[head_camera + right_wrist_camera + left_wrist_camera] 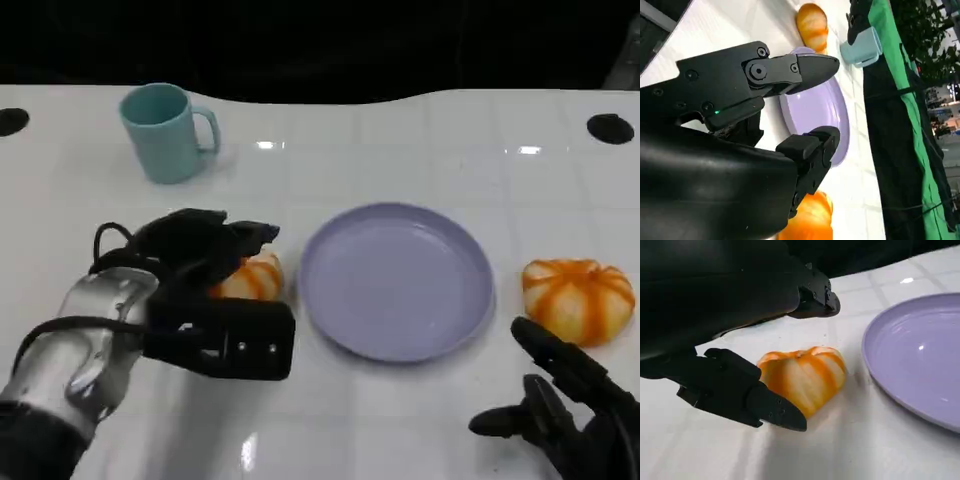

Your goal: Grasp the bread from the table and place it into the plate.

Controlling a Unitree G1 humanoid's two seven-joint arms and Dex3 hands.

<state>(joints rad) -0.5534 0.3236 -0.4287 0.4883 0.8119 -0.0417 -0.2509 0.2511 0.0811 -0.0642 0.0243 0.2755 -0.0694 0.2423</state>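
While I am looking down from my head, my left hand (205,262) is arching over the bread (252,278), an orange-and-cream striped bun just beside the left rim of the lilac plate (400,345); my right hand (560,405) is lying spread and empty near the worktop's front right corner. At my left wrist, my fingers (765,407) are bracketing the bread (805,377), spread and not yet clamping. At my right wrist, my fingers (790,72) are holding nothing.
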